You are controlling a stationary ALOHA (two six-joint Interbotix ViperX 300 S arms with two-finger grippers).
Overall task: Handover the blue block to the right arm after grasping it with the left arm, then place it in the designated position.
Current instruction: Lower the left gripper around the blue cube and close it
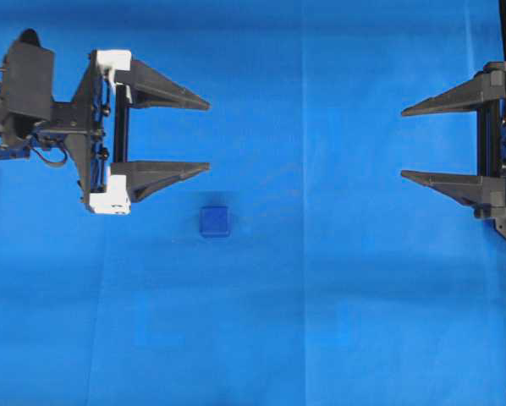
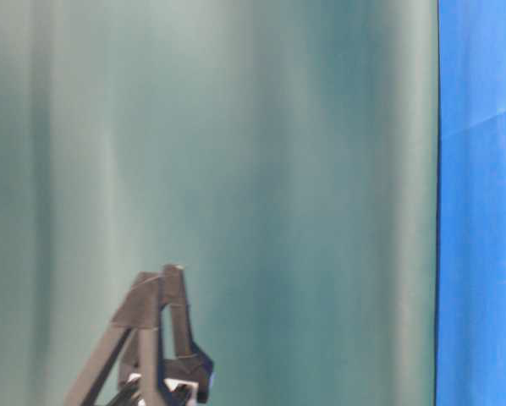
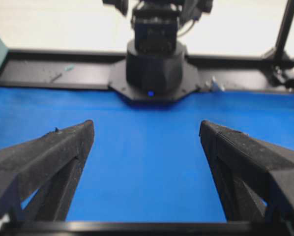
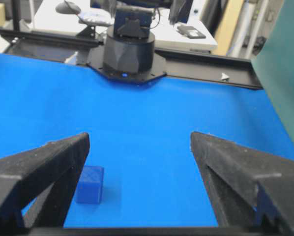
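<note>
The blue block (image 1: 214, 221), a small dark-blue cube, rests on the bright blue cloth (image 1: 321, 321) left of centre. My left gripper (image 1: 209, 136), with white brackets, is open; the block lies just below and to the right of its lower fingertip, outside the jaws. The left wrist view shows the left gripper (image 3: 146, 129) with only cloth between the fingers; the block is out of that view. My all-black right gripper (image 1: 403, 144) stands open at the right, pointing left. Seen past the right gripper (image 4: 139, 137), the block (image 4: 90, 184) sits beside its left finger, far off on the cloth.
The right arm's base (image 3: 154, 64) faces the left wrist camera; the left arm's base (image 4: 127, 49) faces the right one. A black frame rail (image 3: 48, 73) borders the cloth. A teal backdrop (image 2: 236, 169) fills the table-level view, with black gripper fingers (image 2: 156, 313) at its bottom.
</note>
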